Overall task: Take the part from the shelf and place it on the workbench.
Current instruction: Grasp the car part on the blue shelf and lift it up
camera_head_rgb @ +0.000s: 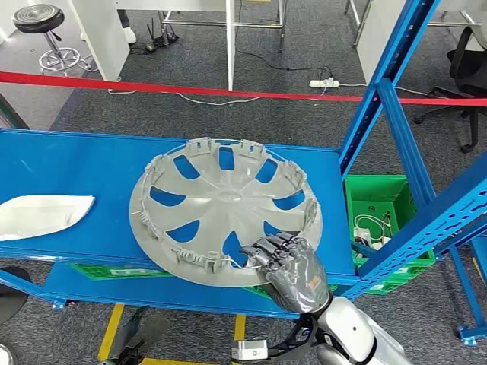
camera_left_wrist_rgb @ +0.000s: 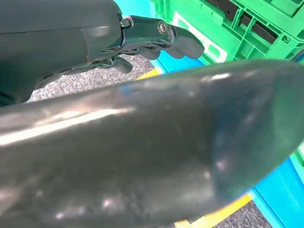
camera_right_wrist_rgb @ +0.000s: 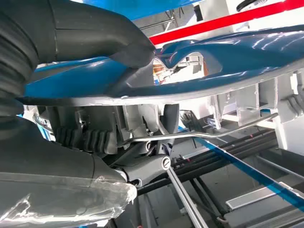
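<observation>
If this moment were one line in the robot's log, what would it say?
stage: grasping | right hand: grips hubcap rim | hubcap: on blue shelf | left hand: holds nothing

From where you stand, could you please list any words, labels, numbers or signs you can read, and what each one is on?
None can be read.
Wheel cover: a small raised mark at its hub, too small to read.
Right hand: a small orange mark on its back, too blurred to read.
Green crate: a white label panel, no lettering legible.
</observation>
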